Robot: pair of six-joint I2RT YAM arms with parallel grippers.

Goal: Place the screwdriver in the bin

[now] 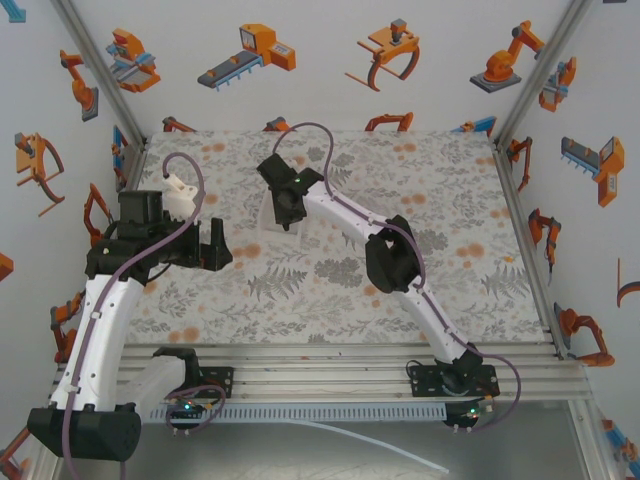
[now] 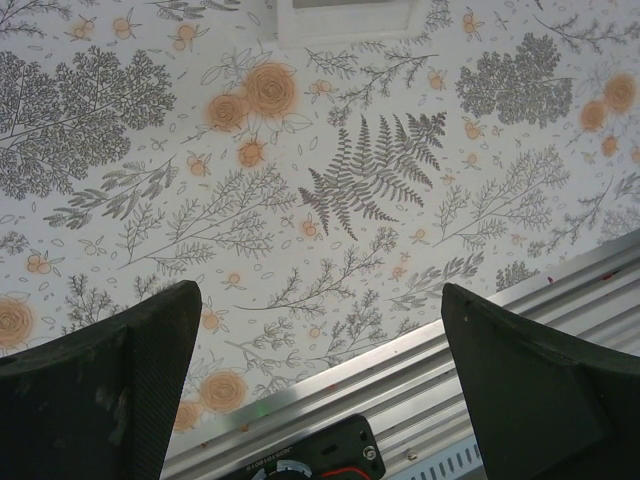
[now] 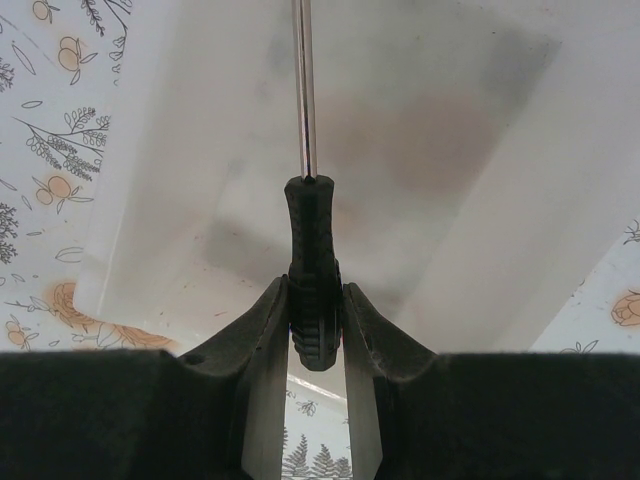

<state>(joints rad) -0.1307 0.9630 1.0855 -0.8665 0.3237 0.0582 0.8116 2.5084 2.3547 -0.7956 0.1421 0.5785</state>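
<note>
One screwdriver (image 3: 314, 262) is pinched by its handle in the right hand (image 3: 316, 312), centre frame, over one white bin (image 3: 455, 150). The left hand (image 2: 320, 350) is spread above the tabletop (image 2: 350, 200).

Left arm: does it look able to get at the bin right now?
Probably only its near wall. The left gripper, open, faces the bin across bare tablecloth, but the right gripper hangs right over the bin, shut on the screwdriver, blocking access from above.
</note>
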